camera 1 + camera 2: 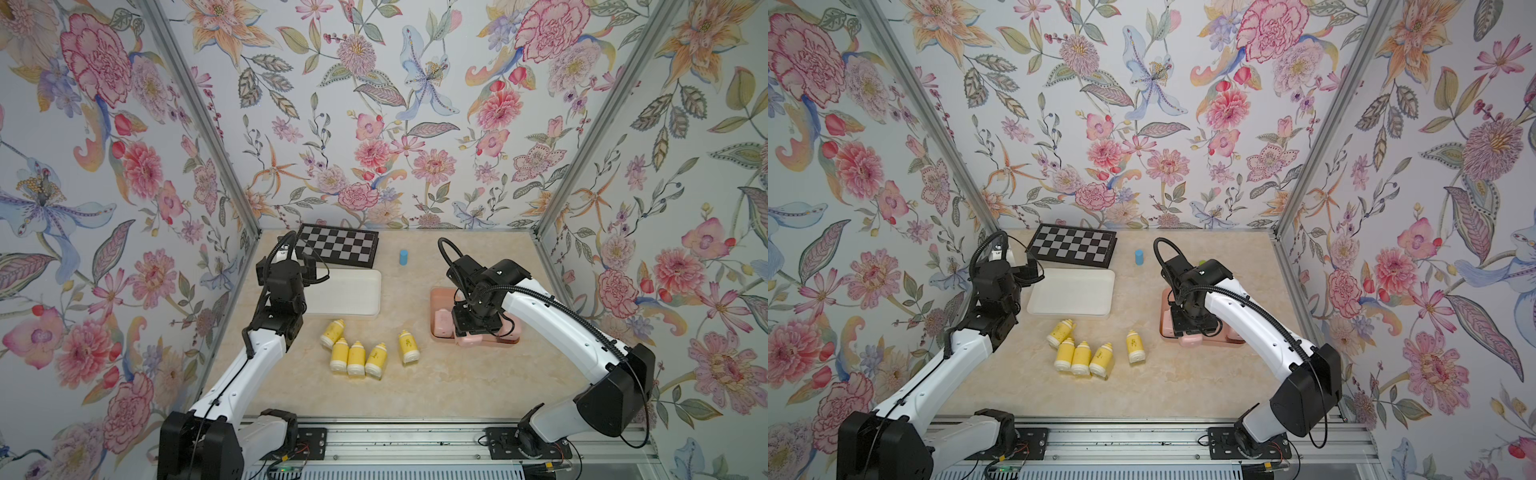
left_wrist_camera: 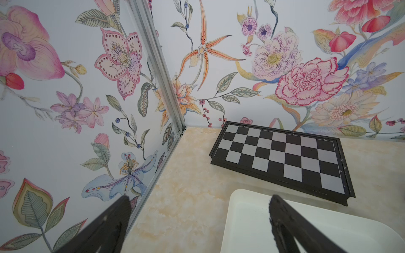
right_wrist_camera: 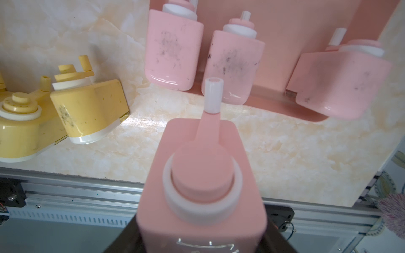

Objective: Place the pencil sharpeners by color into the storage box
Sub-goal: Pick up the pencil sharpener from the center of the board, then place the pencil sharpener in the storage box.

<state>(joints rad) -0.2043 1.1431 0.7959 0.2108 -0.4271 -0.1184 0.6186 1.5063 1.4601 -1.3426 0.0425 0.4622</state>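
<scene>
Pink plastic fills the right wrist view: the right gripper [image 1: 471, 332] is clamped on one pink pencil sharpener [image 3: 201, 175], with its dark fingers [image 3: 125, 243] hugging the body on both sides and the white-collared cap and spout facing the camera. In both top views this piece sits at the near rim of the pink tray [image 1: 434, 297], the side toward the robot's base; it hangs well above the table [image 1: 415, 386]. Three more pink sharpeners [image 3: 234, 63] lie inside that tray, caps toward its far side, smudged with grey marks. Five yellow sharpeners [image 1: 356, 358] lie on the table left of the pink tray, four bunched and one apart, nearer the tray. Farther left of the pink tray, the left gripper [image 2: 198, 210] has its jaws spread wide, holding nothing, over a corner of a white tray [image 1: 349, 291]. A chessboard [image 1: 338, 245] lies beyond it, and a blue cylinder [image 1: 403, 257] stands past the pink tray's far left corner.
</scene>
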